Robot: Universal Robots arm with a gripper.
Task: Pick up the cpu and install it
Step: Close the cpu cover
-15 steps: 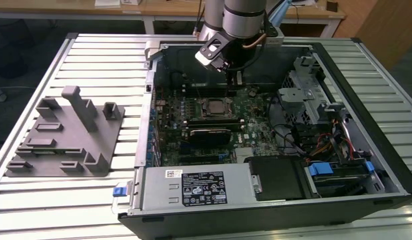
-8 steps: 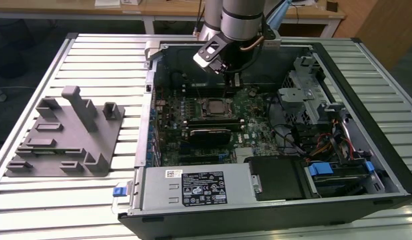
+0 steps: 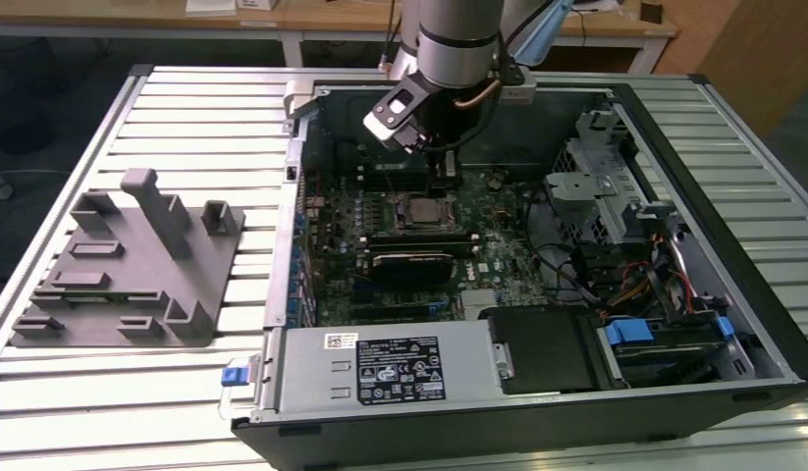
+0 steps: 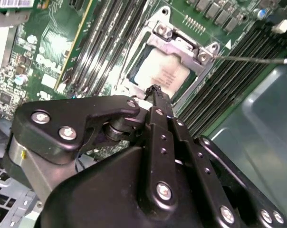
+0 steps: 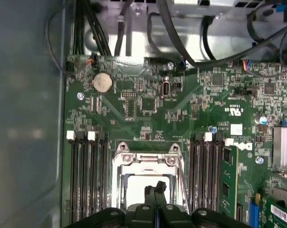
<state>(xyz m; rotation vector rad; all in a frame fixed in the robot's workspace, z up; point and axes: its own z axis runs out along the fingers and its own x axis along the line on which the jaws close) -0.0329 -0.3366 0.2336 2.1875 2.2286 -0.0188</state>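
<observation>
- Silvery cpu [image 4: 158, 75] lies flat inside the socket [image 4: 168, 39], ringed by the socket's metal frame.
- My gripper [image 4: 154, 90] hangs just above the socket, over the cpu's edge, with its fingers pressed together and nothing between them.
- I judge seating is the step in hand: I should be square over the socket, touch lightly and never drag sideways.
- A thin lever [image 4: 250, 59] juts out beside the socket, so I should give it room.

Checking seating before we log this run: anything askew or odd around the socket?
Nothing damaged. The cpu lies square inside the socket frame. One oddity: the thin socket lever juts out over the memory slots, seemingly unlatched.
</observation>
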